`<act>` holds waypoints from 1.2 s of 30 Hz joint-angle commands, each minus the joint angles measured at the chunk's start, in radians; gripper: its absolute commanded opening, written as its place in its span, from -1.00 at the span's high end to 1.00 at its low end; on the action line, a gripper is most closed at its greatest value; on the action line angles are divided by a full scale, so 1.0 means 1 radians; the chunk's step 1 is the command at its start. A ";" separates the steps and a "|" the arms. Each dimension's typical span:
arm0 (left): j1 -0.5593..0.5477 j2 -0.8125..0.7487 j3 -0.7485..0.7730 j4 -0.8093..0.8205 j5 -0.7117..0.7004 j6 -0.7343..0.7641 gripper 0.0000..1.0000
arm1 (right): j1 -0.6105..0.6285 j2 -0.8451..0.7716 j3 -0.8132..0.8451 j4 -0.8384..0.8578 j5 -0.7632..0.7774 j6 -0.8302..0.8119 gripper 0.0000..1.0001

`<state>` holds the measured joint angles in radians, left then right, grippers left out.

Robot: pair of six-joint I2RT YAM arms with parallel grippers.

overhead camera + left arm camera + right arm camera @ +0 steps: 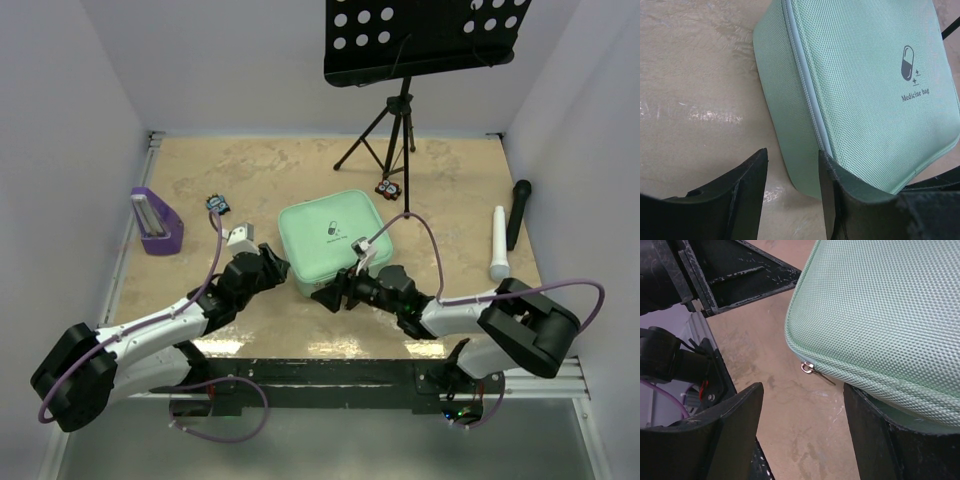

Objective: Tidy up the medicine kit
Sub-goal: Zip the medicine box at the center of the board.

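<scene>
In right wrist view only, zipper pull point(810, 369)

The medicine kit point(865, 100) runs off the left wrist view's right edge.

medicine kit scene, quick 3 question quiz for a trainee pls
1. True or false: the medicine kit lies with its lid open.
2. Which wrist view shows the zipper pull? A) left wrist B) right wrist
3. What colour is the small stand far to the left of the kit?
Key: 1 false; 2 B; 3 purple.
</scene>
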<state>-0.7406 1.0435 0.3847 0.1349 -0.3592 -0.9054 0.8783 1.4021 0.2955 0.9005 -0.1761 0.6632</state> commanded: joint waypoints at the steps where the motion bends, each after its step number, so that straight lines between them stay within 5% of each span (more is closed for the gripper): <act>1: 0.001 0.001 -0.020 0.046 0.042 -0.009 0.03 | 0.030 0.012 0.051 0.090 0.027 0.015 -0.39; 9: 0.003 -0.002 -0.052 0.075 0.058 -0.029 0.06 | 0.100 0.011 0.077 0.081 0.154 0.032 -0.38; 27: 0.003 0.001 -0.070 0.100 0.075 -0.032 0.07 | 0.197 0.008 0.103 0.074 0.147 0.052 -0.29; 36: 0.001 -0.115 -0.060 0.019 0.002 -0.018 0.07 | 0.195 -0.267 0.140 -0.217 0.401 0.021 -0.28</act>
<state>-0.7406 0.9962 0.3286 0.1623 -0.3077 -0.9249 1.0733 1.2373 0.3683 0.8207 0.0643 0.7147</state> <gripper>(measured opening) 0.466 0.644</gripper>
